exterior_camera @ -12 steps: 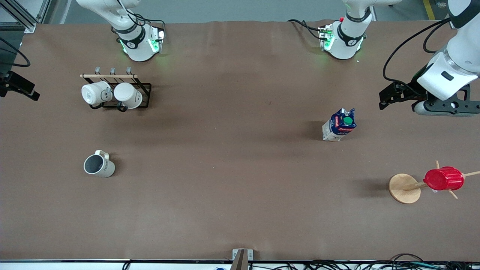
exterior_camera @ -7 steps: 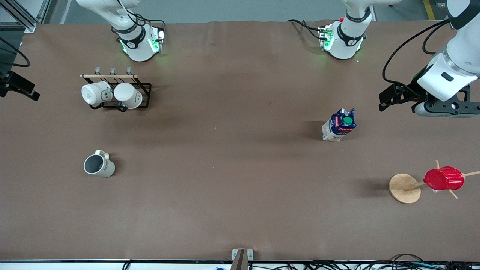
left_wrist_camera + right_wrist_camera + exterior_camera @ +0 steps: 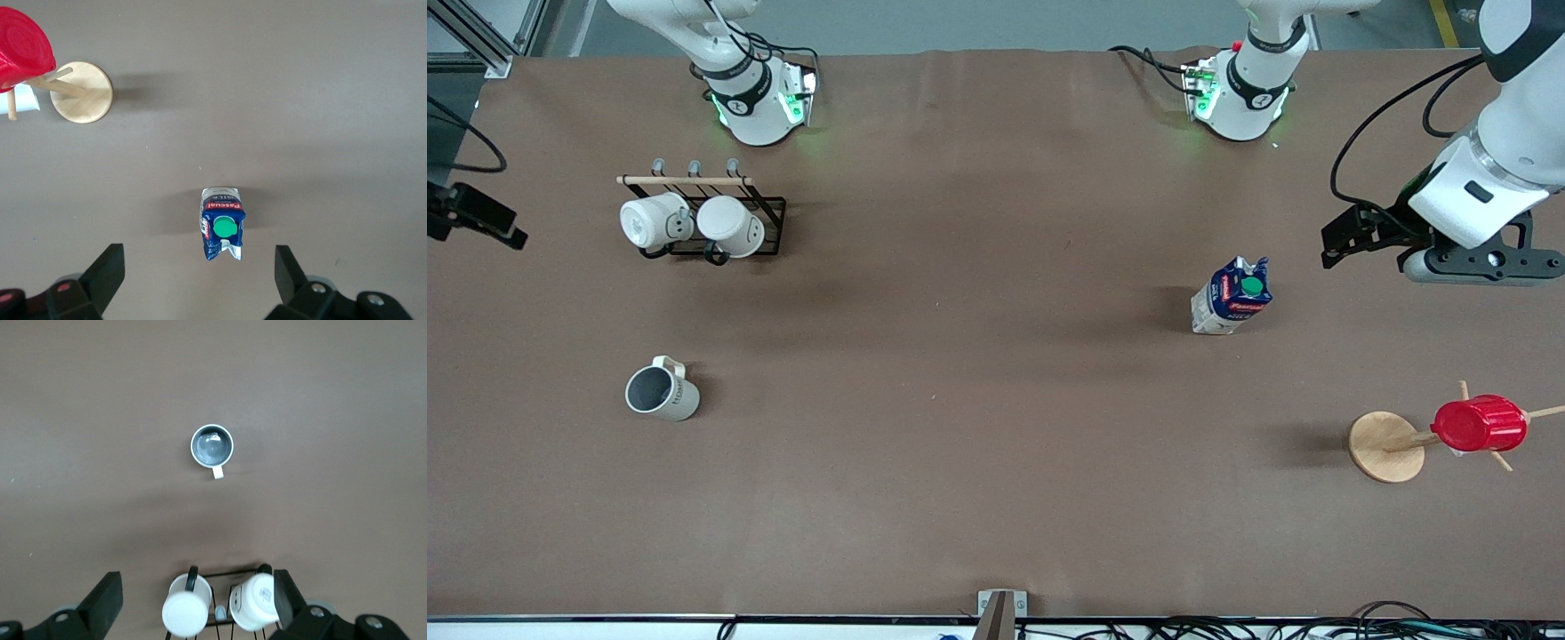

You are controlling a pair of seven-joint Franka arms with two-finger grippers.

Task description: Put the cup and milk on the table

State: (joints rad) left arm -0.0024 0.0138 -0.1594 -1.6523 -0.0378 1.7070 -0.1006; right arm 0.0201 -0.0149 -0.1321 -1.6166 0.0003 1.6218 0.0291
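The cup (image 3: 662,392), off-white with a dark grey inside, stands upright on the brown table (image 3: 978,400) toward the right arm's end; it also shows in the right wrist view (image 3: 213,446). The milk (image 3: 1232,298), blue and white with a green cap, stands on the table toward the left arm's end and shows in the left wrist view (image 3: 223,231). My left gripper (image 3: 198,257) (image 3: 1476,264) is open and empty, high over the table beside the milk. My right gripper (image 3: 197,585) is open and empty, high over the mug rack; only a black part shows at the front view's edge (image 3: 476,222).
A black wire rack (image 3: 769,206) holds two white mugs (image 3: 189,613) with black handles, farther from the front camera than the cup. A wooden mug tree (image 3: 1385,446) carries a red ribbed cup (image 3: 1479,424) near the left arm's end; it also shows in the left wrist view (image 3: 81,92).
My left arm's hand has drifted slightly toward the milk. The black part of the right arm at the view's edge has shifted a little. Cup and milk have not moved.
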